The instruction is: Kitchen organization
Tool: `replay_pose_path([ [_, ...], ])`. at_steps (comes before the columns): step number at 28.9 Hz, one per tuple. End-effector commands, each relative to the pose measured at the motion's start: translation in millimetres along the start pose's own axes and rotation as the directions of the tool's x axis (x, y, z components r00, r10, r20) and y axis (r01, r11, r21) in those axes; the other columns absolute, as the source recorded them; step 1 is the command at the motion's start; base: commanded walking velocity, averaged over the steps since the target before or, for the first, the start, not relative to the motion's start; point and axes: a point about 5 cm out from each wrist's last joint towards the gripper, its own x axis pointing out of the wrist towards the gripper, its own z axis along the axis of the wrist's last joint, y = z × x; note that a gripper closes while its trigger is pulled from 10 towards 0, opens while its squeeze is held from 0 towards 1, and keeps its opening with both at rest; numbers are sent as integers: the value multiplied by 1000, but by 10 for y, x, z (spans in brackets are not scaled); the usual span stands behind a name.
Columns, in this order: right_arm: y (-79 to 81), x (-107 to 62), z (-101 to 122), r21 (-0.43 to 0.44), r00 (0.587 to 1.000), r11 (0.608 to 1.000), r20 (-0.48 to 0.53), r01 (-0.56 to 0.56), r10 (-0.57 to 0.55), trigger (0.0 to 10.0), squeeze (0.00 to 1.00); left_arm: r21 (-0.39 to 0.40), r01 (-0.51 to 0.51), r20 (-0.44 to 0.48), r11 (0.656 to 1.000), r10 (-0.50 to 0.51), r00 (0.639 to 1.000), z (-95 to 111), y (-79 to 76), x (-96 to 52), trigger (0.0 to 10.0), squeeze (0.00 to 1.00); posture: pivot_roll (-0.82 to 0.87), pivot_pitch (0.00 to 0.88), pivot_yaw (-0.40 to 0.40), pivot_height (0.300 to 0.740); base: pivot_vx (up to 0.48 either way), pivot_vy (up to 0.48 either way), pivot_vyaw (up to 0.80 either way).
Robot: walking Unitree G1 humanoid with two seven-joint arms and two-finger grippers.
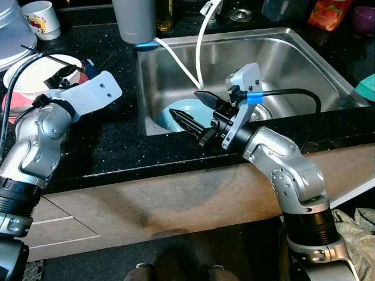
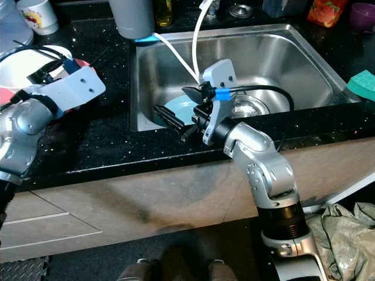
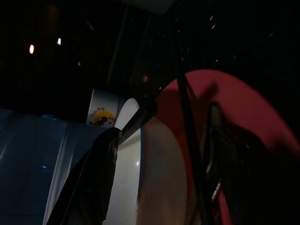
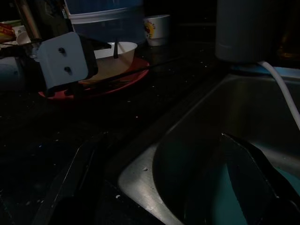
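Reaching over the counter edge, the right gripper [image 1: 196, 114] hangs spread and empty just above the light-blue plate [image 1: 176, 114] in the sink [image 1: 304, 64]; next it must straddle the rim. Farther off, the left gripper [image 1: 73, 73] sits over a white bowl [image 1: 32, 70], fingers unreadable.

Desk [image 1: 117, 146]: black, white-speckled. Sink [image 1: 293, 58]: bare steel. Plate in sink [image 1: 176, 114]: light blue. Plate under white bowl [image 4: 105, 58]: red [image 4: 126, 77]. Sponge [image 2: 363, 85]: teal.
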Motion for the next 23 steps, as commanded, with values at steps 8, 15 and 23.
replay_pose_path([
  [8,35,2,3,4,1000,1000,-1,-16,16,10000,0,60,-28,52,998,25,998,6,40,77,10000,0,11,200,2,740,0,0,0],
  [15,35,5,8,3,1000,1000,-1,-17,17,10000,0,59,-39,79,998,34,996,30,56,112,10000,0,11,199,2,740,0,0,0],
  [23,31,3,11,4,1000,1000,-3,-16,16,10000,0,52,-41,78,998,37,996,4,58,141,10000,0,9,200,2,740,0,0,0],
])
